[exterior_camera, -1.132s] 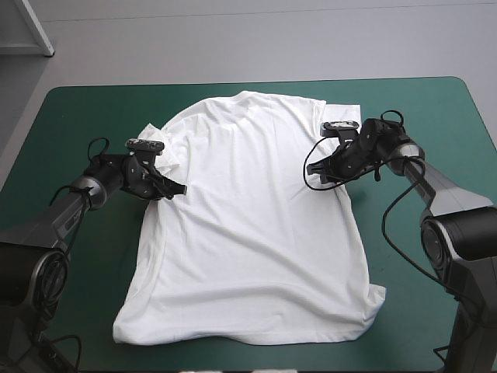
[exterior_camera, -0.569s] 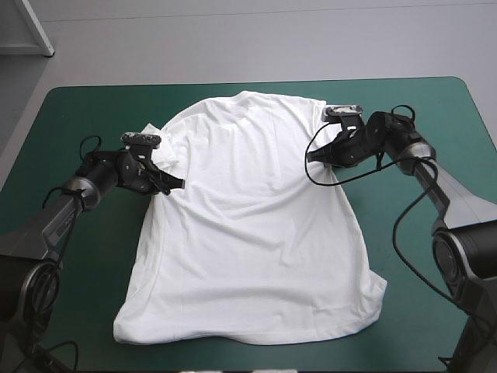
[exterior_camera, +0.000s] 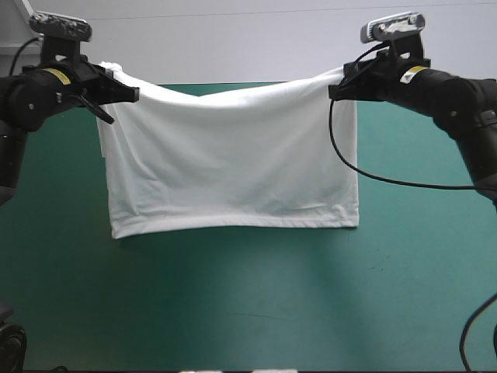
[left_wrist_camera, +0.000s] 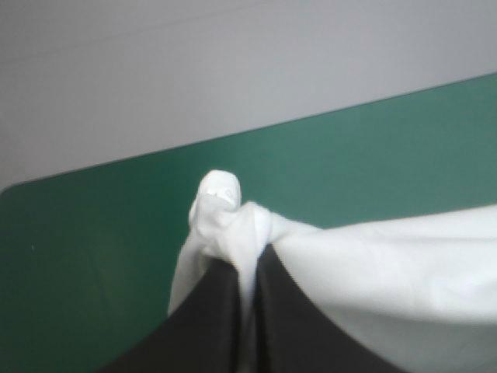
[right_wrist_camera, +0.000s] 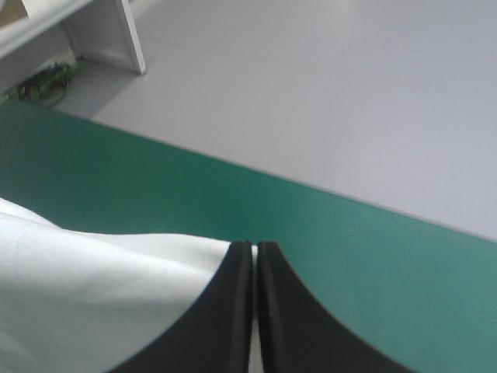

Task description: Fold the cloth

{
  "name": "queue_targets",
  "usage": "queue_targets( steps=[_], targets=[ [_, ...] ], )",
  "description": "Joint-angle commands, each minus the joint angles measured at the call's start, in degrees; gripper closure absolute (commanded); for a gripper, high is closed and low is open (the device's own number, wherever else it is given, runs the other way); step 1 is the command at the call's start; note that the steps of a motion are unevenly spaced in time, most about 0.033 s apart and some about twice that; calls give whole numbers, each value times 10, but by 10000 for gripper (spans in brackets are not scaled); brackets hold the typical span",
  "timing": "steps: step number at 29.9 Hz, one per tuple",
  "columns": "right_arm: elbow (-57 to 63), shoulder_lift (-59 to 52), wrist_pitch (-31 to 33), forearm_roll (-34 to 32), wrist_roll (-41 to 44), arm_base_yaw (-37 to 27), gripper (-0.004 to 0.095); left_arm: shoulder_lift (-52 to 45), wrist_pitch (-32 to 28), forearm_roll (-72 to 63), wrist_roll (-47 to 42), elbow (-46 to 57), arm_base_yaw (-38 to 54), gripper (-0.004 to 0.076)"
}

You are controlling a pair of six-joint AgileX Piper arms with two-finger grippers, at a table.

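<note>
The white T-shirt (exterior_camera: 233, 163) is held up in the air, stretched as a wide sheet between the two grippers, over the far half of the table. Its top edge is sagged in the middle and pulled tight at both ends; the lower edge is seen straight and level, with both side edges hanging near vertical. A few soft creases are seen across the upper part. Whether the lower edge touches the cover cannot be told.

The left gripper (exterior_camera: 116, 95) is clamped on the shirt's left top corner, its black fingers all but closed on the fabric; a small bunched knob of cloth is pushed out just ahead of the fingertips. The right gripper (exterior_camera: 342, 84) is pinched on the right top corner, fingers nearly together, the sheet running away beside them.

The teal-green cover (exterior_camera: 248, 303) is seen below and in front of the shirt, with a dark shadow cast under it. Grey floor (exterior_camera: 233, 39) is seen beyond the table's far edge.
</note>
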Motion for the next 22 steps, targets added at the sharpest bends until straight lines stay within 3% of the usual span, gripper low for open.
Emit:
queue_targets(
  steps=[1, 8, 13, 22],
  targets=[
    [-76, -47, -22, -2, -8, -1, 925, -23, 5, 0, 6, -99, -3, 705],
    [-168, -70, 23, -14, -4, -1, 925, -23, 60, 0, 17, -228, -3, 705],
    [-179, -73, 20, -14, -3, -1, 925, -22, 85, 0, 20, -237, -3, 705],
    [-179, 6, -42, -12, -9, -1, 925, 41, 7, -5, 30, -237, -3, 705]
  ],
)
